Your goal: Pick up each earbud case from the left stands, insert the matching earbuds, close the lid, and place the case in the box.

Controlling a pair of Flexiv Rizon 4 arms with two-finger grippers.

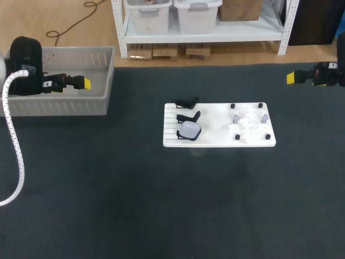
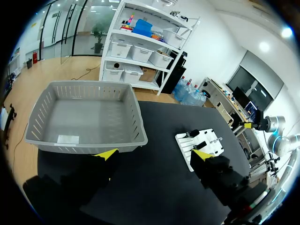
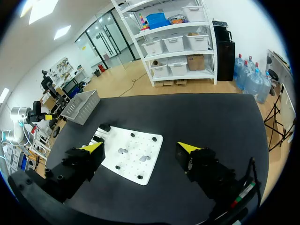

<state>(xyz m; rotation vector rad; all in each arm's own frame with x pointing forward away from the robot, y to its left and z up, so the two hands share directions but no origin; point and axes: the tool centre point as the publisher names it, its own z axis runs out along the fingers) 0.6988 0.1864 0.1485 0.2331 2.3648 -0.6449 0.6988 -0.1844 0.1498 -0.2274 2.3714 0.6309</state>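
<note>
A white board (image 1: pixel 253 137) lies in the middle of the table. On its left part stand two bare black stands (image 1: pixel 188 102) and a third one bearing a pale, rounded earbud case (image 1: pixel 190 129). Two small grey earbuds (image 1: pixel 236 118) sit on pegs on the board's right part. My left gripper (image 1: pixel 84 83) hangs open over the grey box (image 1: pixel 59 106) at the far left, with nothing between its fingers. My right gripper (image 1: pixel 291 78) is open and empty at the far right, well away from the board. The right wrist view has the board (image 3: pixel 140 176) ahead of the right gripper (image 3: pixel 141 147).
In the left wrist view the box (image 2: pixel 84 140) lies just ahead of the left gripper (image 2: pixel 154 154), with the board (image 2: pixel 187 152) further off beside its right finger. Black pegs (image 1: pixel 268 137) mark the board's right part. Dark table mat (image 1: pixel 161 205) surrounds the board.
</note>
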